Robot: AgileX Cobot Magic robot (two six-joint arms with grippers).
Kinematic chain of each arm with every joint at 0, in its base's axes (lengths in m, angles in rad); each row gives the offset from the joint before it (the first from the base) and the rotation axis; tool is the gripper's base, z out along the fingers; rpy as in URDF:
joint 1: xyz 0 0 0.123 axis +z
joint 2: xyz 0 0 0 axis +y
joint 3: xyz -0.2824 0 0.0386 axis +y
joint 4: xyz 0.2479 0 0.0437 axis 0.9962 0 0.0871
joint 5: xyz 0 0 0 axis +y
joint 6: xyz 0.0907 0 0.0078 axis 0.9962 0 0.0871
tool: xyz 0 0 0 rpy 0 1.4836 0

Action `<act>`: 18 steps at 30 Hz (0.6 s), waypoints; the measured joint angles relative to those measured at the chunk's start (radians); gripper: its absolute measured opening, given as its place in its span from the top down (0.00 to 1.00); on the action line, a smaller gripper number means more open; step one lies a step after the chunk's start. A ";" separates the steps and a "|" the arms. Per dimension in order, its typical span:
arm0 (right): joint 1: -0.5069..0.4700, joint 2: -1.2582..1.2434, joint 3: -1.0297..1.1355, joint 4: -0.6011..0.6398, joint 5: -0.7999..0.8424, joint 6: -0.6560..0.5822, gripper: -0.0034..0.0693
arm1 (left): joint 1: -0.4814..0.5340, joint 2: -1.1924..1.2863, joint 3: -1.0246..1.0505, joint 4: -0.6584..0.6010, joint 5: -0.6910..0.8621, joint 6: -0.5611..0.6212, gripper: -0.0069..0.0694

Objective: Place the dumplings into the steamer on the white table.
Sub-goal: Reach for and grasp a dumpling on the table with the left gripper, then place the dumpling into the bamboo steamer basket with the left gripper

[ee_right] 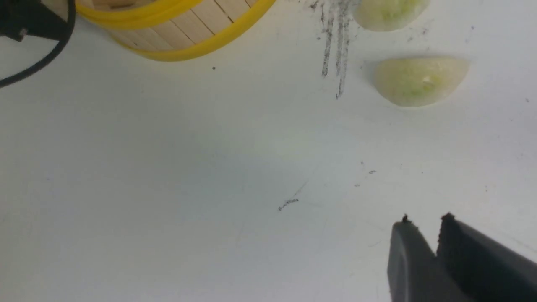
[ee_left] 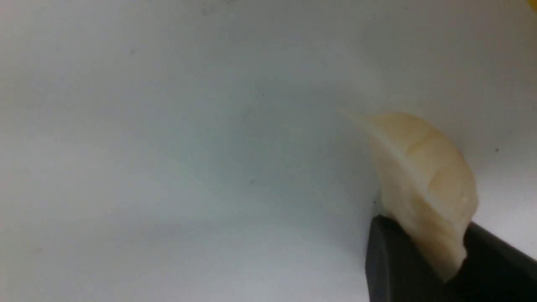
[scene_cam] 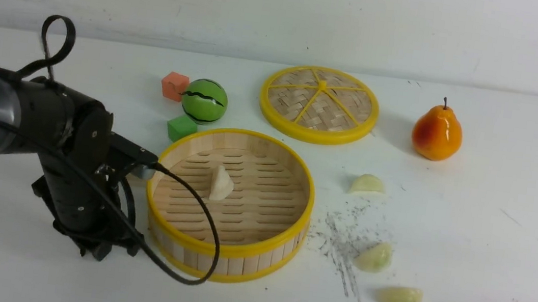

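White table (scene_cam: 472, 207); cream dumpling (ee_left: 423, 180) clamped in left jaws, long axis along them; right jaws nearly together.

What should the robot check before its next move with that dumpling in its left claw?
1. Left gripper has a cream dumpling between its fingers: ok.
2. Held dumpling clear of the table: cannot tell.
3. Steamer open, lid lying apart behind it: ok.
4. Room in the steamer, only one dumpling inside: ok.
5. Left arm's cable crosses the steamer's front rim in the front view: not ok.
6. Right gripper empty, away from the steamer: ok.
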 joint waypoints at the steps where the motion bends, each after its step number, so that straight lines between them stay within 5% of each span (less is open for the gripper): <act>1: 0.000 0.000 0.000 0.000 0.000 0.000 0.80 | 0.000 -0.001 0.000 -0.002 0.010 -0.027 0.74; 11: 0.000 0.000 0.000 0.004 0.002 -0.001 0.79 | 0.000 -0.117 -0.022 -0.110 0.125 -0.062 0.74; 18: 0.000 0.000 0.000 0.008 -0.001 -0.002 0.78 | 0.000 -0.170 -0.233 -0.525 0.126 -0.019 0.74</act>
